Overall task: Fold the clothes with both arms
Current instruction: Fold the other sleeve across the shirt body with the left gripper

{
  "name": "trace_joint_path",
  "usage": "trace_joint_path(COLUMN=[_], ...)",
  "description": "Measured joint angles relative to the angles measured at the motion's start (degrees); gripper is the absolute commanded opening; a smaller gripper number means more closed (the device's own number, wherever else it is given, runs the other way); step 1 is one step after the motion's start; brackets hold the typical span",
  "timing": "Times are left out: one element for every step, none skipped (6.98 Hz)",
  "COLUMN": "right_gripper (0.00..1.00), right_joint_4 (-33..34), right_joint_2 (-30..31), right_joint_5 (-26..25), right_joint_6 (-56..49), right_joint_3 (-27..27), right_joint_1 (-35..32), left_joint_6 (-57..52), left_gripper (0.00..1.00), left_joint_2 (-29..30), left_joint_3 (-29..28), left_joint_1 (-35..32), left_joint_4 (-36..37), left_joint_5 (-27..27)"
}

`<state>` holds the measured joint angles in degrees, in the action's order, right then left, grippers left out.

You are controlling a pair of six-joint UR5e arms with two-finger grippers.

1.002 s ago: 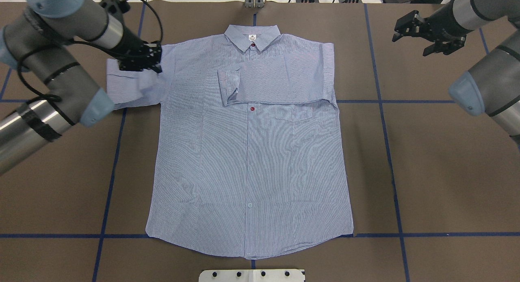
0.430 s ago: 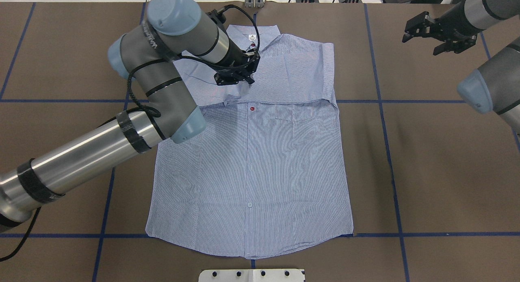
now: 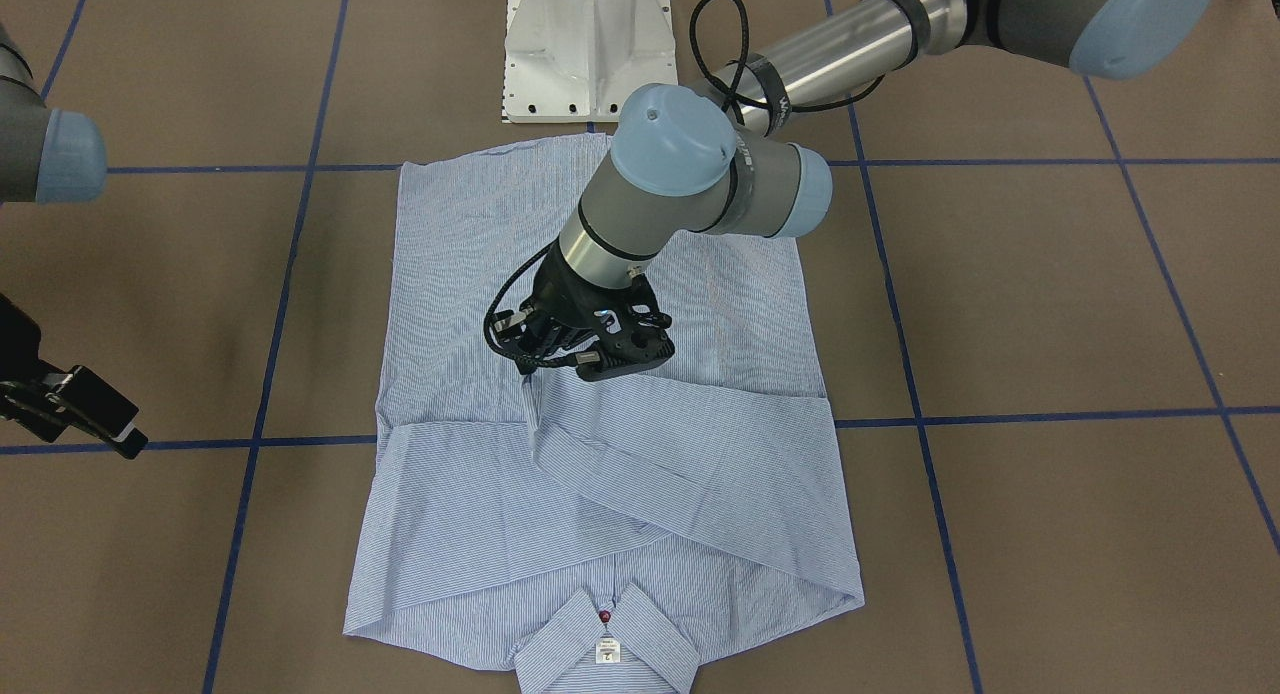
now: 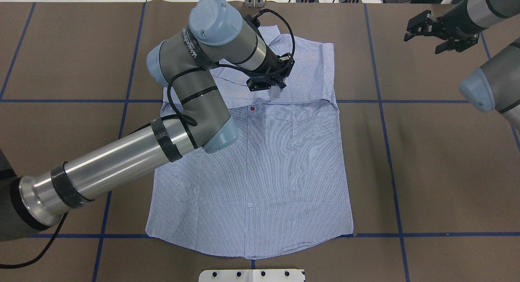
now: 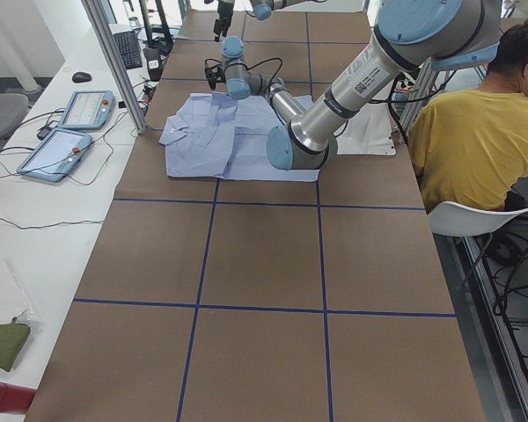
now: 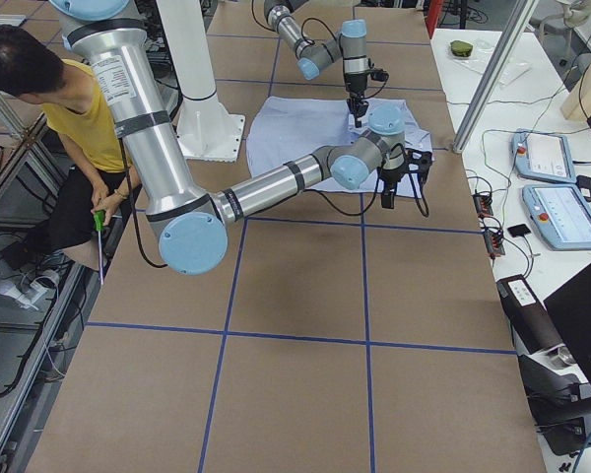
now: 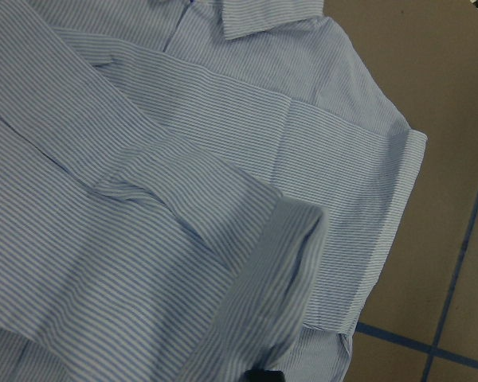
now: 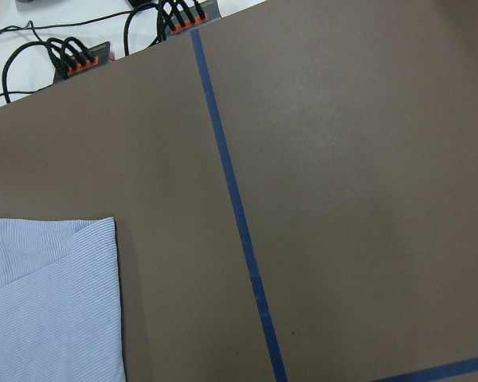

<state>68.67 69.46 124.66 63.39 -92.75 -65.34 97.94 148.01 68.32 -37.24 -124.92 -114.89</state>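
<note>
The striped shirt (image 4: pixel 260 172) lies flat and face up on the brown table, collar (image 3: pixel 605 639) at the far side from the robot. Both sleeves are folded across its chest. My left gripper (image 4: pixel 270 87) is over the chest, shut on the cuff of the left sleeve (image 7: pixel 279 263), which lies mostly flat on the chest, with a narrow fold drawn up to the fingers. My right gripper (image 4: pixel 421 45) is open and empty, well off the shirt's right shoulder above bare table; it also shows in the front-facing view (image 3: pixel 100 424). The right wrist view shows only a shirt corner (image 8: pixel 48 302).
The white pedestal base (image 3: pixel 588 44) stands at the near table edge by the shirt's hem. Blue tape lines (image 4: pixel 382 111) cross the table. A seated person in yellow (image 5: pixel 466 132) is beside the robot. Tablets (image 5: pixel 70 132) and cables lie past the far edge.
My left arm has carried the left sleeve from the shirt's left side across the chest to the right, over the other folded sleeve. My right gripper has drawn slightly further away.
</note>
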Motion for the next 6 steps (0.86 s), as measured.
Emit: trace_joint_path(right_gripper=[1.00,1.00,1.00,1.00,1.00,1.00], right_joint_4=[0.0,0.0,0.0,0.0,0.0,-0.1], right_joint_2=[0.1,0.1,0.2,0.2,0.3,0.5], right_joint_5=[0.0,-0.1,-0.1,-0.1,0.0,0.1], right_joint_6=[0.0,0.0,-0.2,-0.2,0.1,0.8], right_joint_3=[0.0,0.3,0.6,0.6,0.3,-0.6], right_joint_1=[0.0,0.0,0.0,0.0,0.1,0.6], left_joint_6=[0.1,0.1,0.0,0.0,0.0,0.1], left_gripper=[0.84,0.99,0.99,0.99,0.99,0.99], left_joint_2=[0.8,1.1,1.2,1.3,1.0,-0.7], left_joint_3=[-1.6,-2.6,-3.1,-3.0,-2.1,0.7], left_joint_1=[1.4,2.5,3.2,3.2,2.9,2.1], left_joint_4=[-2.0,-3.5,-4.3,-5.0,-5.6,-5.6], left_joint_5=[1.8,3.6,4.7,5.1,5.1,4.0])
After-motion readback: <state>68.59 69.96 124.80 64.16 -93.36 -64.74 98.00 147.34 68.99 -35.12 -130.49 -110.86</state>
